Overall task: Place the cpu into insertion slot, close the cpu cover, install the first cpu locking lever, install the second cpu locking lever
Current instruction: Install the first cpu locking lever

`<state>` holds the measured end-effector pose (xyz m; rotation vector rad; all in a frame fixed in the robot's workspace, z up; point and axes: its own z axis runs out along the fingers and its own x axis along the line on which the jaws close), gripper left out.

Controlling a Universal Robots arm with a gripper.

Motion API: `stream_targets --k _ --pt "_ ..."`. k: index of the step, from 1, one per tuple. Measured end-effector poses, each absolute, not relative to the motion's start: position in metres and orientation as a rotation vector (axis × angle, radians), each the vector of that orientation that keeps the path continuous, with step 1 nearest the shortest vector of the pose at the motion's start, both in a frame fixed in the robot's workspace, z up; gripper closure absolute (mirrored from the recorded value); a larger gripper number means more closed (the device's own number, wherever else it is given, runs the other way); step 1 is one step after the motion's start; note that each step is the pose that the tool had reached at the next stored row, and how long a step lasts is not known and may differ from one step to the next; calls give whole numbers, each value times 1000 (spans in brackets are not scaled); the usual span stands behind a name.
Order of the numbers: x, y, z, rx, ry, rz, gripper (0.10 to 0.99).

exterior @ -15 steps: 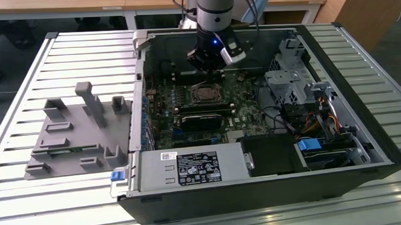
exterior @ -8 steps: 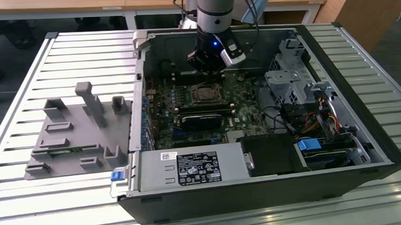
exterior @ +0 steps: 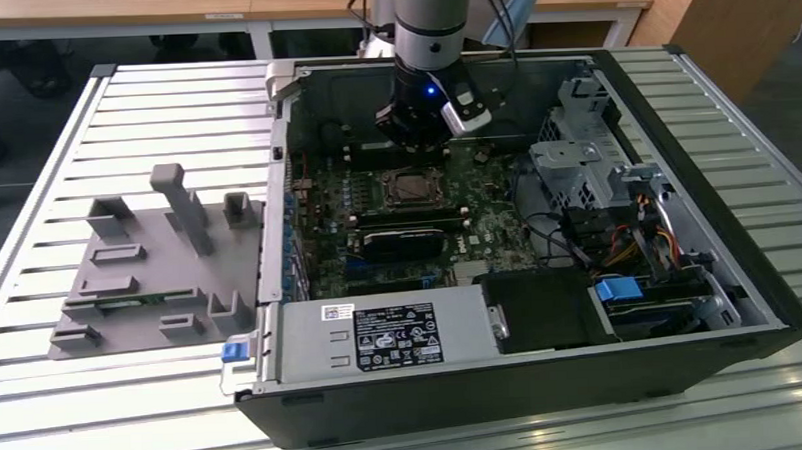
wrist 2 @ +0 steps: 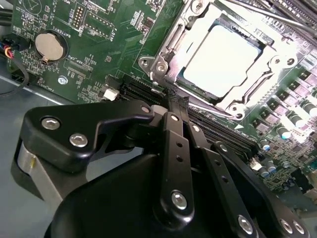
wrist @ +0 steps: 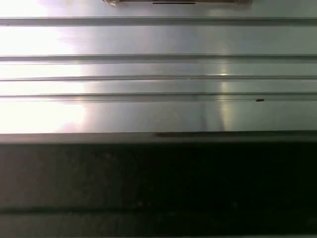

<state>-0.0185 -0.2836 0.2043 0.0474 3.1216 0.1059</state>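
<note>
The cpu (wrist 2: 223,55), a pale square chip, lies in the insertion slot (wrist 2: 185,80) on the green motherboard (wrist 2: 104,34). The cpu cover (wrist 2: 167,49), a silvery frame, lies flat around the chip. A thin metal lever rod (wrist 2: 262,17) runs past the socket's far side. In the exterior view my gripper (exterior: 416,144) hangs inside the open case, just behind the socket (exterior: 407,188). In the second wrist view its black fingers (wrist 2: 171,106) are pressed together, and the gripper (wrist 2: 174,101) is shut with nothing visible between them, tips close to a corner of the cover.
Black memory sticks (exterior: 404,225) lie in front of the socket. A coin battery (wrist 2: 49,47) sits on the board. The case holds a power supply (exterior: 378,336), drive cages (exterior: 579,174) and cables. A grey fixture (exterior: 162,263) stands on the slatted table (wrist: 158,69) at the exterior view's left.
</note>
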Motion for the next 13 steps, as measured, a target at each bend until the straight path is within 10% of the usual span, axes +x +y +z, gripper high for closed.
stream_targets --k 13 --pt "-18 -282 200 47 3122 58 980"
